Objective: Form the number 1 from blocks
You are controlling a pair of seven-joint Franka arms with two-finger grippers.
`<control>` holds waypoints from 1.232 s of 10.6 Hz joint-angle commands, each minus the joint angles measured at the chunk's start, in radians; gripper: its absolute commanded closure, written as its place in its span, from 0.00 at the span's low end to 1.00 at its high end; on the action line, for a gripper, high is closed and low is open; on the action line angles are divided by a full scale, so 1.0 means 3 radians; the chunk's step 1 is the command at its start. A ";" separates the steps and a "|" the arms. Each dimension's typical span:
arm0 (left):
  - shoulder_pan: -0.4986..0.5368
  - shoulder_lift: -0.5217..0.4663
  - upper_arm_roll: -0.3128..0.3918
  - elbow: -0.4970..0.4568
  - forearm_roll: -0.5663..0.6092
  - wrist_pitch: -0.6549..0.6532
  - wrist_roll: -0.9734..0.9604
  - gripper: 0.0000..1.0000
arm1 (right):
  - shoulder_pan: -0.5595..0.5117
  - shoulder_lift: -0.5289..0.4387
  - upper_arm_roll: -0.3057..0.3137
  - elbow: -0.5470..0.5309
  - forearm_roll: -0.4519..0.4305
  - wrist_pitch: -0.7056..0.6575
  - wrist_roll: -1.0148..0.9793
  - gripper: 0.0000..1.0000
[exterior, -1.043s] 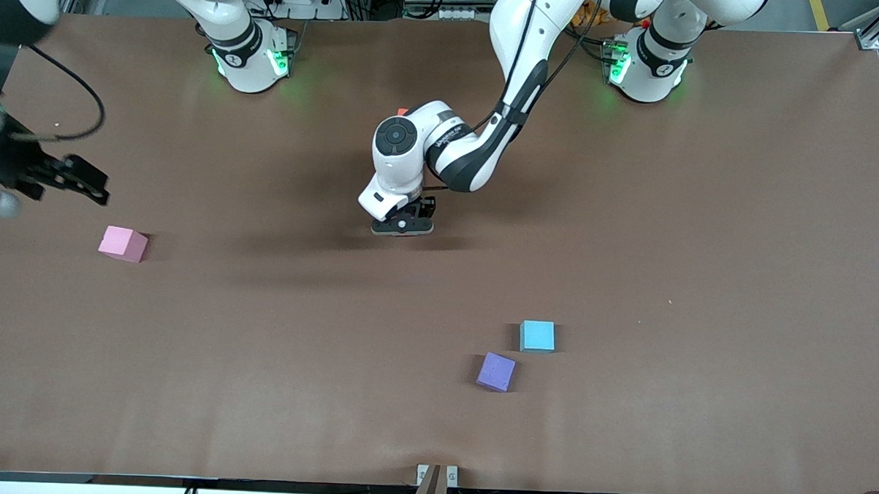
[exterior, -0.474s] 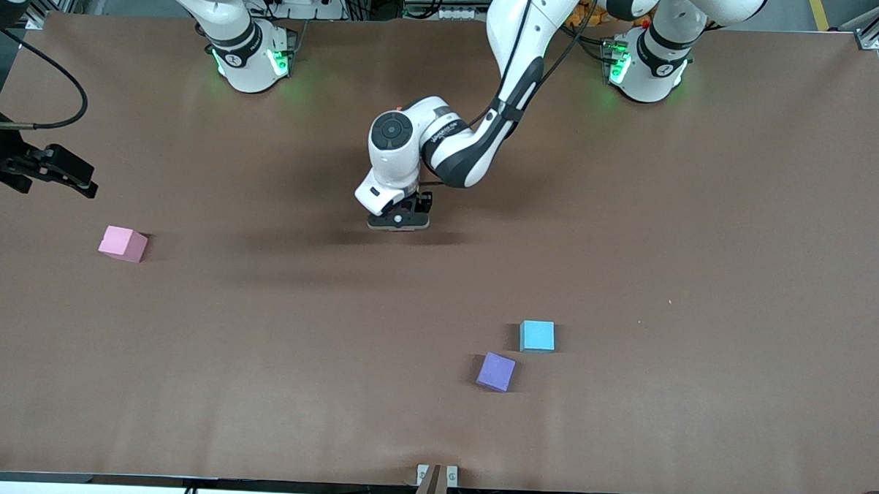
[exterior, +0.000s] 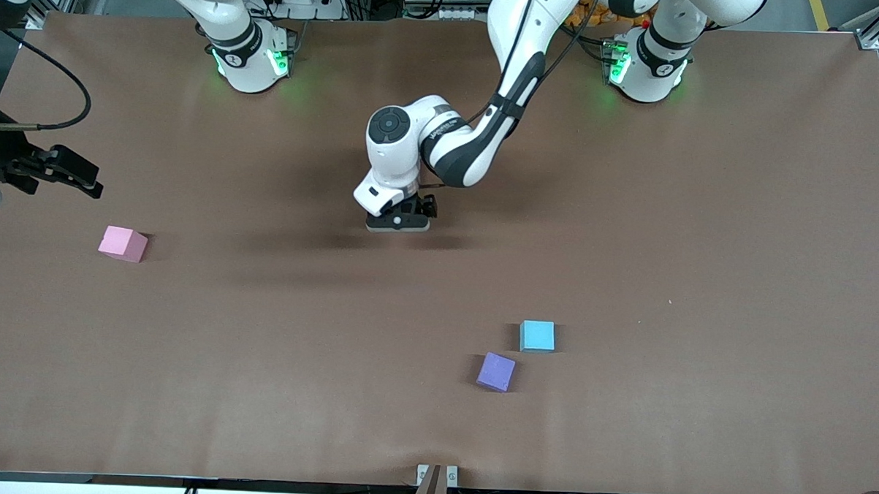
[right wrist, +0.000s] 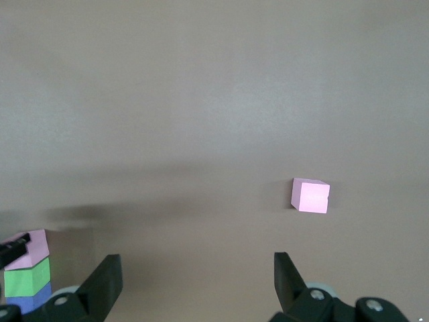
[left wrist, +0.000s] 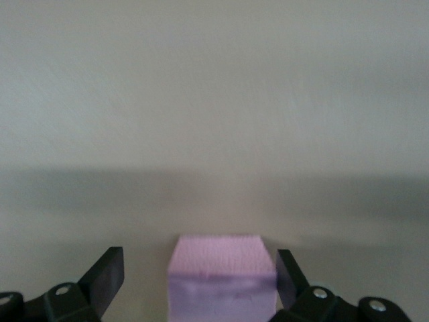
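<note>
Mid-table, left gripper (exterior: 398, 224) jaws apart around pink block (left wrist: 222, 276); right gripper (exterior: 62, 166) jaws apart, waiting.

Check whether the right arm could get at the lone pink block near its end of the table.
Probably yes: the right gripper hangs open high above and a little beside the pink block, and nothing stands between them.

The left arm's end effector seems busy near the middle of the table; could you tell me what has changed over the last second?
The left end effector opened, letting go of the pink block between its fingers. The right end effector drifted slightly. The loose pink, light blue and purple blocks stayed put.
</note>
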 commanded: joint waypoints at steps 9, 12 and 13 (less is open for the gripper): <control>0.1636 -0.1167 0.0308 -0.0137 0.0062 -0.1286 0.1241 0.00 | -0.0045 0.0034 0.0029 0.0057 0.0142 -0.0006 -0.0014 0.00; 0.2269 -0.1468 0.0065 -0.0284 0.0087 -0.1671 0.1710 0.00 | -0.0035 0.0039 0.0029 0.0052 0.0188 -0.0006 -0.0019 0.00; 0.2570 -0.1565 -0.0196 -0.0321 0.0108 -0.1702 0.1900 0.00 | -0.0045 0.0039 0.0029 0.0052 0.0188 -0.0006 -0.0040 0.00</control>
